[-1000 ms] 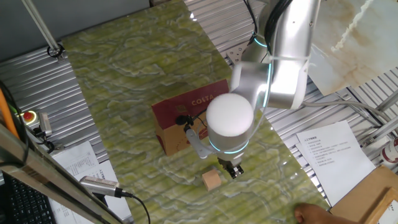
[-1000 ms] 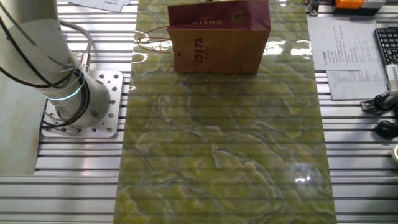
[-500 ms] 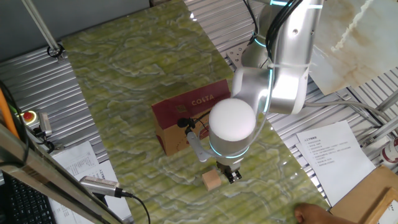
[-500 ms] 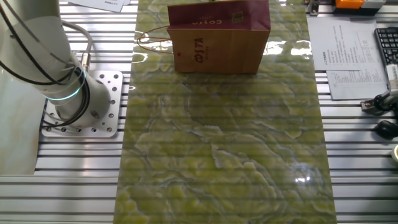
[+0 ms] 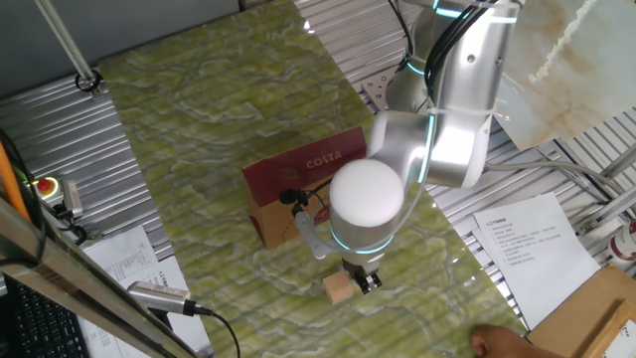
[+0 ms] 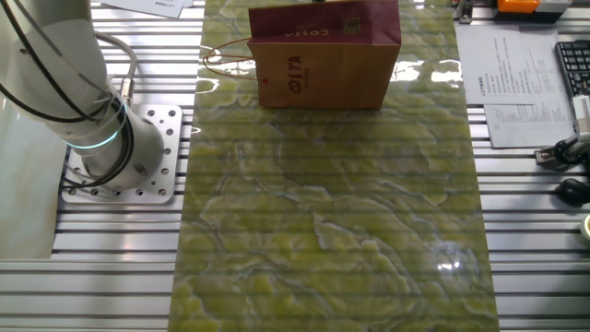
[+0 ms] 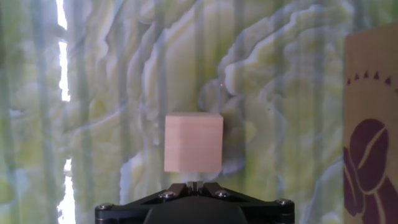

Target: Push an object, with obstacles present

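Little of the push looks done: the small light-tan wooden cube point(image 7: 193, 142) sits just ahead of the fingers point(image 7: 194, 185), pressed together into a narrow tip. Off to their right stands the brown-and-maroon paper bag point(image 7: 374, 124). The hand view and one fixed view show that closeness; the other fixed view shows bag and green marbled surface point(image 6: 332, 231), no cube.

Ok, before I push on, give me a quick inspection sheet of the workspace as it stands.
Surface: green marbled mat over a ribbed metal table.
Job's things: small wooden cube lies directly ahead of the hand; paper bag stands apart to one side of it.
Clutter: printed sheets, a keyboard, a red button box off the mat.
Hand: hand low beside the cube; fingers look together, contact unclear.
Cables: black cable near the table edge.
Surroundings: arm base bolted beside the mat.
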Available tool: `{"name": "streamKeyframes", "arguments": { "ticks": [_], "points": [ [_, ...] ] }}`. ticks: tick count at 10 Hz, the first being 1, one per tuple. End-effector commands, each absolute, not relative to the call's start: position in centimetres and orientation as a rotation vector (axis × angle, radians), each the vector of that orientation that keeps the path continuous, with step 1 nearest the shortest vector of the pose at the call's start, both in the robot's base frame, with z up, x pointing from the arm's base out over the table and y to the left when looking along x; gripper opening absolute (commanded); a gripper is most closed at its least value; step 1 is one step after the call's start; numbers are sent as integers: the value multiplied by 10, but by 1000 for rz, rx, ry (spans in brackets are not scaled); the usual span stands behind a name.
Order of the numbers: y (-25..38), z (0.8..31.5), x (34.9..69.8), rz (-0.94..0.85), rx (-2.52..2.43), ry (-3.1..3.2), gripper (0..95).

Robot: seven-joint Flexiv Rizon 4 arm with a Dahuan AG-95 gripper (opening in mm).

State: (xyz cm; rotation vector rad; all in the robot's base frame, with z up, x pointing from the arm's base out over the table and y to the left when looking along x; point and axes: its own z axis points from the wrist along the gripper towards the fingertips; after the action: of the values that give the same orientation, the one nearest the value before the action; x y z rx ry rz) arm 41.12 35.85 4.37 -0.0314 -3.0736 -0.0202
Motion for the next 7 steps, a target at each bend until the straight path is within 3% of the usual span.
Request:
{"name": "streamKeyframes", "arguments": {
  "ticks": [1,7],
  "points": [
    [358,45,417,-22,-28,-3086,0],
    [359,46,418,-24,-16,-3070,0]
  ]
}}
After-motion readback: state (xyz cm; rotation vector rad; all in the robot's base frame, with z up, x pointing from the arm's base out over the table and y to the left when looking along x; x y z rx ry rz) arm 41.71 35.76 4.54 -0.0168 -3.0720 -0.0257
